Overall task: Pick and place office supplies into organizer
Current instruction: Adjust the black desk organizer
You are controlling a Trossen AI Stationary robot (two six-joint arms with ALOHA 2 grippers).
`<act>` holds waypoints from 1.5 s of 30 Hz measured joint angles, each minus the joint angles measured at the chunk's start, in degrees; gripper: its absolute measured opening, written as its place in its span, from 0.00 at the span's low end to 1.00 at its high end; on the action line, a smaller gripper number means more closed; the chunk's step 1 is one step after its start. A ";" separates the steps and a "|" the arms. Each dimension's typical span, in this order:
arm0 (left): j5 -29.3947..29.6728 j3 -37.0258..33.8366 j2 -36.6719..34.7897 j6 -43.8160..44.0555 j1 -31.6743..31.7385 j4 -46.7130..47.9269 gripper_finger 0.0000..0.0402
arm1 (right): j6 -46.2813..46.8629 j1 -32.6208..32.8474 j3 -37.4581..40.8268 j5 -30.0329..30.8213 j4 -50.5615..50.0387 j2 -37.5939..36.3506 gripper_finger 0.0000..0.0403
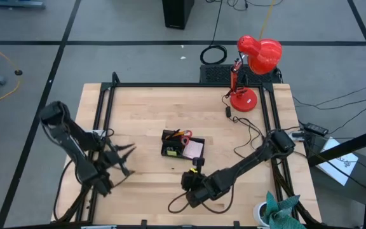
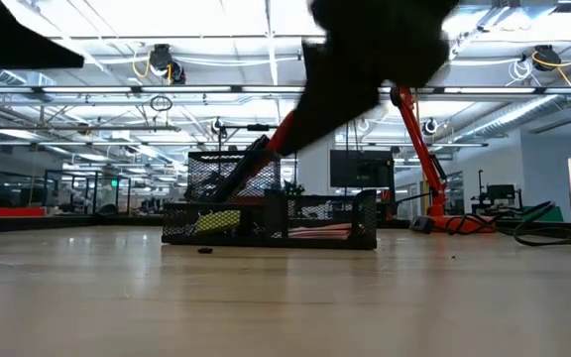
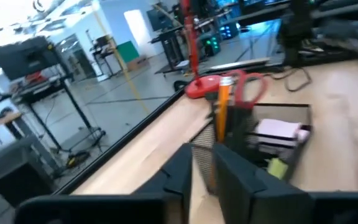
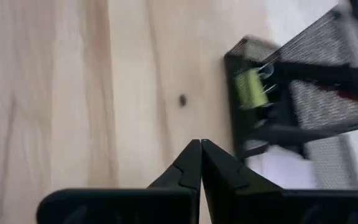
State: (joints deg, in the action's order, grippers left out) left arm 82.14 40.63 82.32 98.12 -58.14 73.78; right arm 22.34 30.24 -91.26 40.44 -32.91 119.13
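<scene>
holding scissors (image 3: 246,87), a pencil (image 3: 223,112) and pink pad (image 1: 196,149), organizer (image 1: 182,145); right gripper (image 4: 201,148) closed empty, left gripper (image 3: 202,163) narrow.

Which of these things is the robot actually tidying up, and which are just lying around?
Part of the job: organizer, scissors, pencil, pink pad, yellow clip.
Just there: red lamp, cables, small dark speck on the table.
</scene>
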 joint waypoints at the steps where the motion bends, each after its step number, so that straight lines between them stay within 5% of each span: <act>1: -0.02 -1.45 -1.86 -0.01 0.44 -0.47 0.14 | -0.16 0.01 1.64 -0.26 2.28 0.13 0.01; 5: 0.01 -6.12 -9.14 -0.03 1.94 -1.51 0.02 | -1.17 0.25 6.59 -1.63 11.41 0.16 0.00; 13: -0.34 -12.75 -18.80 -8.70 4.79 -11.72 0.01 | 2.95 0.59 11.39 -1.30 14.85 0.12 0.00; 25: -9.76 -18.37 -19.80 -40.17 8.95 -44.12 0.02 | 11.35 -2.66 16.09 -1.52 13.36 0.12 0.00; 36: -12.28 -18.37 -19.80 -45.49 12.86 -47.12 0.01 | 22.63 -3.66 16.08 1.36 1.10 0.12 0.00; 45: -13.58 -18.37 -19.77 -46.57 14.24 -47.42 0.02 | 22.13 -6.43 16.08 1.58 -0.58 0.07 0.00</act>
State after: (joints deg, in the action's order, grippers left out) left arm 68.56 22.26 62.54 51.54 -43.90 26.36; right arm 44.47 23.81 -75.18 42.02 -33.50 119.20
